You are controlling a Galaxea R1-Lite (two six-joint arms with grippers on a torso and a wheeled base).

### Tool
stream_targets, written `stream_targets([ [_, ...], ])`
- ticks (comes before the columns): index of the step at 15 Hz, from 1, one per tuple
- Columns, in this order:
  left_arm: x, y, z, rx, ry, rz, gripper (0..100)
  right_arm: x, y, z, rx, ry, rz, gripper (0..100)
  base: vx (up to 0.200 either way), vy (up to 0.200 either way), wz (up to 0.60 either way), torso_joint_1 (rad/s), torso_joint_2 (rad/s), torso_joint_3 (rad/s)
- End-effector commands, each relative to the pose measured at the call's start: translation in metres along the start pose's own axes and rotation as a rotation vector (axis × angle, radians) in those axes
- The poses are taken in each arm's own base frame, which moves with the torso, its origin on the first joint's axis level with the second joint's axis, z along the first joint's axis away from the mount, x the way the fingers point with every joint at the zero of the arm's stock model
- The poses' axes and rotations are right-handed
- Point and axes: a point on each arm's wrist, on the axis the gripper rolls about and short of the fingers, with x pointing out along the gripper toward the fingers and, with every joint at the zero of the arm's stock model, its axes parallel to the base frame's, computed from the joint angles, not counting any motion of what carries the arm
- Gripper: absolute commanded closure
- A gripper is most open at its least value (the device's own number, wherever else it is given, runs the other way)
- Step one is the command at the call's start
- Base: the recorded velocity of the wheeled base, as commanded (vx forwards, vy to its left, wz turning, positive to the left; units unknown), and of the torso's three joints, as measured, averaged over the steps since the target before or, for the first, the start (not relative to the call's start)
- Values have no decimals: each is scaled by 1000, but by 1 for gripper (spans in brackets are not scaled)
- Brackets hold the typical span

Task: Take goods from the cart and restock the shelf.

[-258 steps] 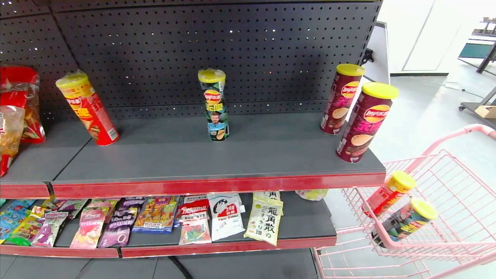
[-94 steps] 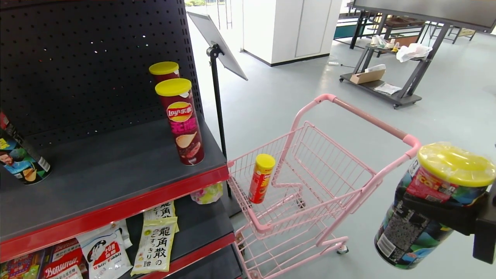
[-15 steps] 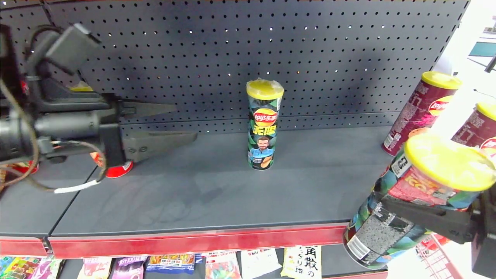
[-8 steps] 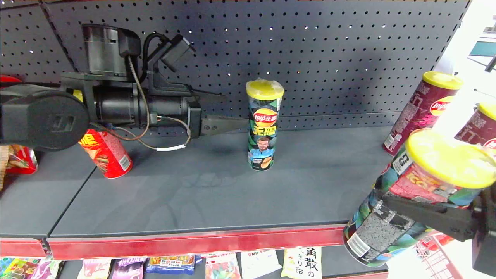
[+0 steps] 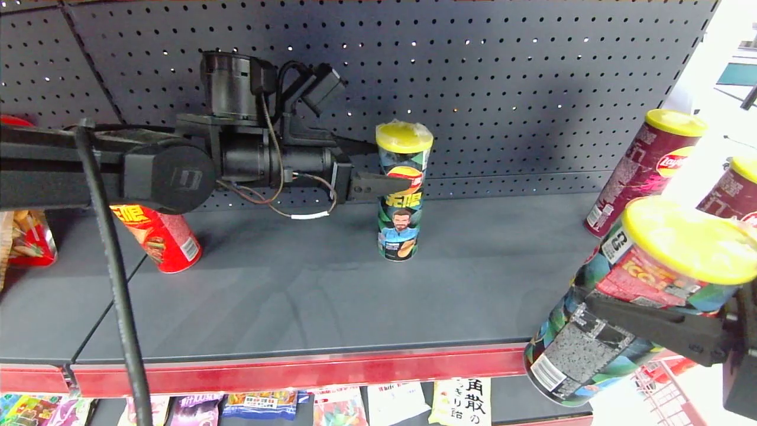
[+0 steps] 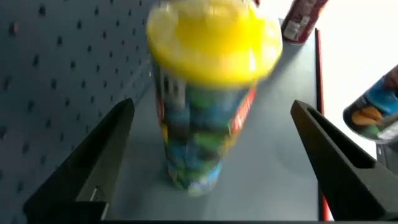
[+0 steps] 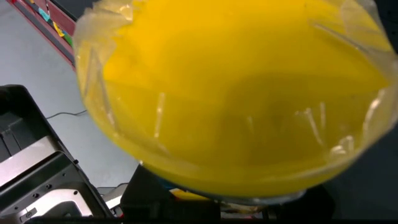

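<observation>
1. Restocking is partway through. The shelf [image 5: 295, 296] carries a red can [image 5: 168, 242] toward its left, a standing can [image 5: 399, 231] with a green label and yellow lid in the middle near the pegboard back, and two maroon cans [image 5: 644, 171] at the right end.
2. A matching carried can [image 5: 641, 278] is not yet on the shelf. It hangs tilted in the air off the front right corner, just outside the red front lip.
3. The right hand [image 5: 621, 307] is clamped on the carried can, with one dark finger [image 5: 650, 328] pressed across its side below the yellow lid.
4. The left hand [image 6: 212, 109] sits at the upper half of the standing can, having come in from the left. Its fingers [image 6: 106, 162] are wide apart, one on each side of the can. The wrist view shows gaps on both sides, so the hand seems to bracket the can without squeezing it.
5. What seems left is to stand the carried can upright on the bare stretch of shelf, likely beside its twin, and then release it.
</observation>
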Motion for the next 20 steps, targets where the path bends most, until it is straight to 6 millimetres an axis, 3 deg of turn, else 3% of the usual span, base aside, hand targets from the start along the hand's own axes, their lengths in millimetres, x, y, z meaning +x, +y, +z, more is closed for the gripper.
stream_targets([
  [1,10,3,-6,-8,10,-6,0,0,0,0,0,1,1,100,0,0,0,0,0,0],
  [11,36,8,-15,-19,14,-41,0,0,0,1,0,-1,-1,100,0,0,0,0,0,0],
  [12,38,8,-14,-17,11,-41,100,0,0,1,0,-1,-1,100,0,0,0,0,0,0],
  [17,43,1,-11,-50,5,-60,100,0,0,1,1,1,-4,100,0,0,0,0,0,0],
  [20,37,-7,-4,-47,-1,-69,100,-1,-2,1,4,0,-16,100,0,0,0,0,0,0],
])
